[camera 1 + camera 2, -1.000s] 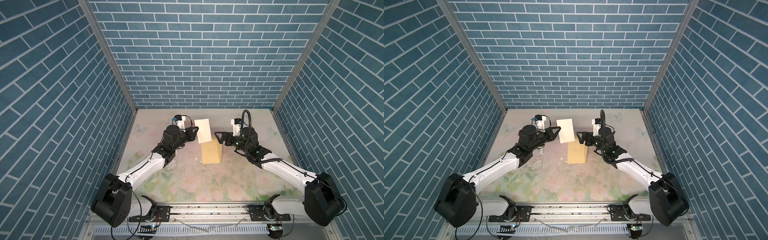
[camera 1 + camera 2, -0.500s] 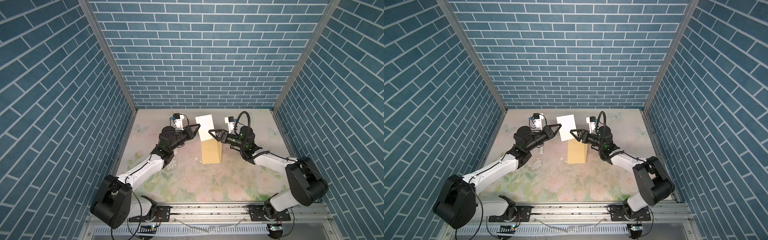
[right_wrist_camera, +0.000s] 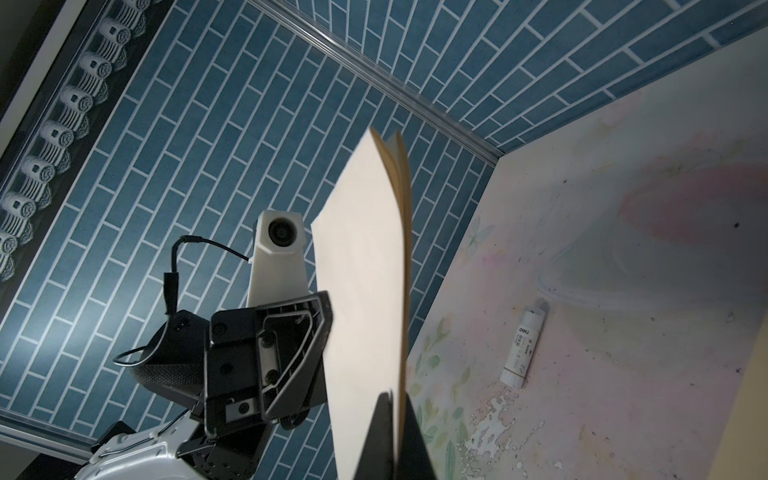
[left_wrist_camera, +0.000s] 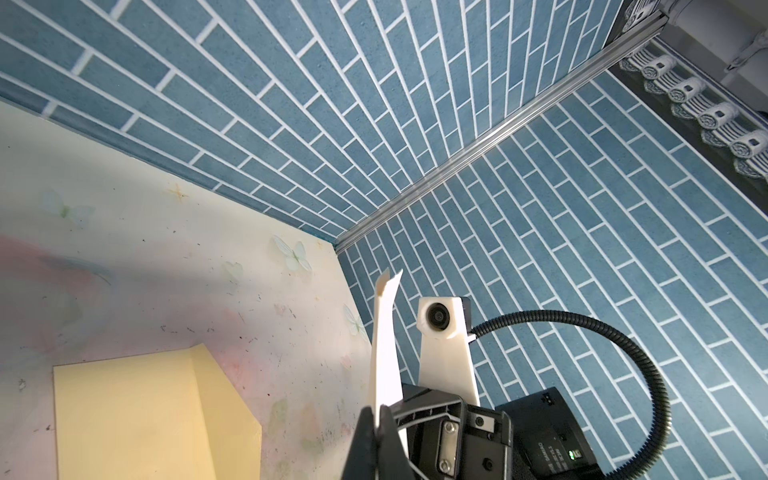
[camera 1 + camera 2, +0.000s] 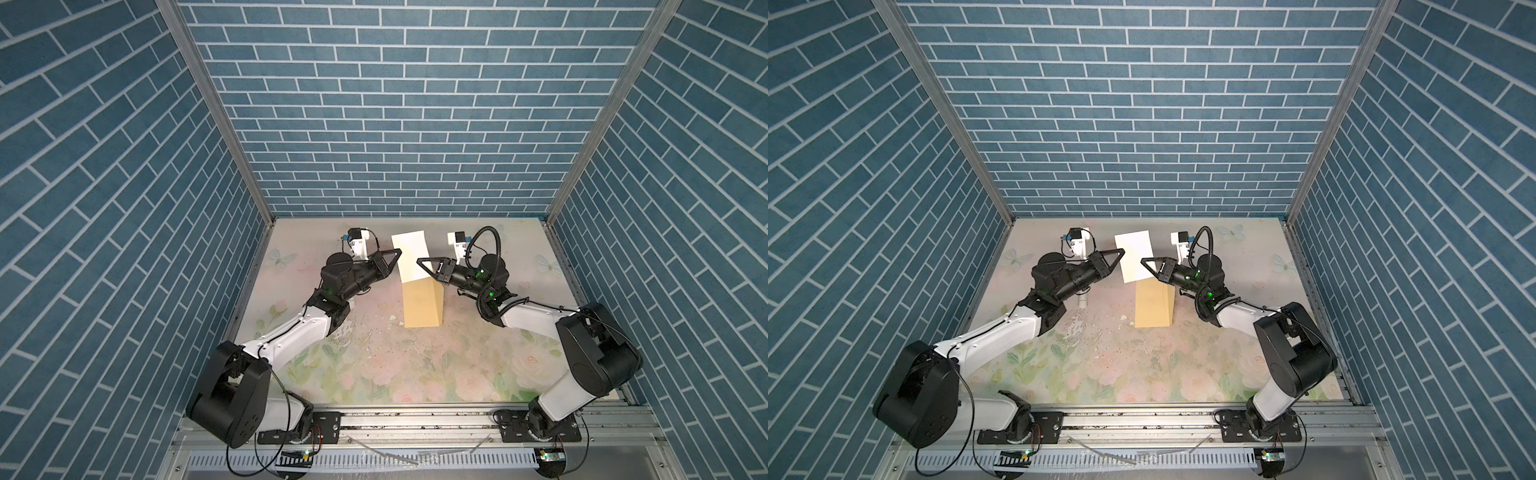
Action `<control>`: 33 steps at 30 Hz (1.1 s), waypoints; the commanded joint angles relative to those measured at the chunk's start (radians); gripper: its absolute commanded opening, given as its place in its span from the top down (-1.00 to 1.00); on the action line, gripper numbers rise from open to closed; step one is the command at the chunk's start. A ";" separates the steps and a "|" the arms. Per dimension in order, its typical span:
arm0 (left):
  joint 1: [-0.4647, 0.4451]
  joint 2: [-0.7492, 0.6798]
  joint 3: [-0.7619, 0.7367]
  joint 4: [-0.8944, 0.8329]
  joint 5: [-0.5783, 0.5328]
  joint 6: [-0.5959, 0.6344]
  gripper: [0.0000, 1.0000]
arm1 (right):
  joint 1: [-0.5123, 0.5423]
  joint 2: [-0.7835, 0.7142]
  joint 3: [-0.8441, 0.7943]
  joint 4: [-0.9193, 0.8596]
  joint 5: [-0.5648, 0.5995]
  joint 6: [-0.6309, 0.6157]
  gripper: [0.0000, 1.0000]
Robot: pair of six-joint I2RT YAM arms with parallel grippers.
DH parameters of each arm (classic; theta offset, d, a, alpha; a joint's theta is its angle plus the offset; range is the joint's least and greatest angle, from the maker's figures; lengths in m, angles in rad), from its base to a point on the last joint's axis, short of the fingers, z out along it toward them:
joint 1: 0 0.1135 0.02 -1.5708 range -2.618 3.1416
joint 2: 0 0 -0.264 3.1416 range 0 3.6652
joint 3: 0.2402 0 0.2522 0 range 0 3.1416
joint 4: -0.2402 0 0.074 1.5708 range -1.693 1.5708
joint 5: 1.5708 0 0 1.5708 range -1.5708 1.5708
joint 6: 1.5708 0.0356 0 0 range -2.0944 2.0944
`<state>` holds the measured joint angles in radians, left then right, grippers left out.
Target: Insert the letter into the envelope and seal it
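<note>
The letter [image 5: 410,257] [image 5: 1133,255] is a folded sheet, pale outside and tan at its inner edges, held in the air edge-up between both arms. My left gripper [image 5: 400,251] [image 4: 376,419] is shut on its left edge. From the other side, my right gripper [image 5: 417,261] [image 3: 392,399] is shut on the letter [image 3: 361,270]. The pale-yellow envelope [image 5: 422,303] [image 4: 137,415] lies flat on the table just in front of and below the letter, its flap folded out along its right side. Neither gripper touches it.
A white glue stick [image 3: 521,347] [image 5: 1082,300] lies on the floral table under the left arm. Blue brick walls [image 5: 395,124] close the back and both sides. The table surface [image 5: 374,332] is scuffed and flaked near the envelope's left side.
The right gripper swung in from the right, reached the letter's right edge and closed on it. The left gripper kept its hold, and the letter stayed raised.
</note>
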<state>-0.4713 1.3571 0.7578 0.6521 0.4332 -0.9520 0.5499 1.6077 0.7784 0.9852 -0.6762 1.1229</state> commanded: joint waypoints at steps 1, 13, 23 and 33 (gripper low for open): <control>0.002 0.010 0.001 -0.063 -0.014 0.078 0.60 | 0.003 -0.072 -0.002 -0.139 0.056 -0.111 1.00; -0.043 0.094 0.025 -0.276 -0.132 0.231 -0.09 | 0.003 -0.250 0.067 -0.949 0.489 -0.572 1.00; -0.091 0.273 0.035 -0.195 -0.121 0.207 -0.13 | 0.003 -0.109 0.219 -1.220 0.583 -0.656 1.00; -0.101 0.380 0.073 -0.177 -0.113 0.212 -0.06 | -0.024 0.010 0.325 -1.307 0.596 -0.678 1.00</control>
<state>-0.5655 1.7168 0.7994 0.4473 0.3157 -0.7509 0.5400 1.5879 1.0397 -0.2626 -0.0967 0.4858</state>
